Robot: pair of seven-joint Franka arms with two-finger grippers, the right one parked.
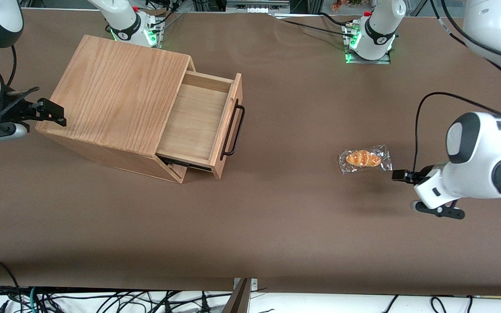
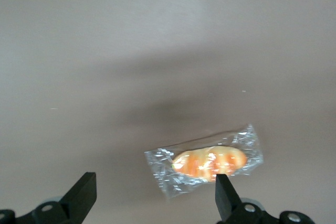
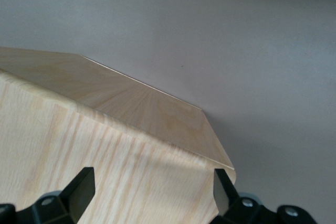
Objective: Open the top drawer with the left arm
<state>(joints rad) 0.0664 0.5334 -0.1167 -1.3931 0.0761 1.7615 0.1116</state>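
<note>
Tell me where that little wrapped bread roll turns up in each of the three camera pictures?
Front view: the wrapped bread roll lies on the brown table, toward the working arm's end, beside the open gripper.
Left wrist view: the roll lies on the table near one fingertip.
Right wrist view: not in it; only the wooden box shows.
Shared landmark: the brown tabletop.

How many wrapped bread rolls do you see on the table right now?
1. The wrapped bread roll lies on the table toward the working arm's end, just ahead of the open pincer. The top drawer looks empty.
</note>
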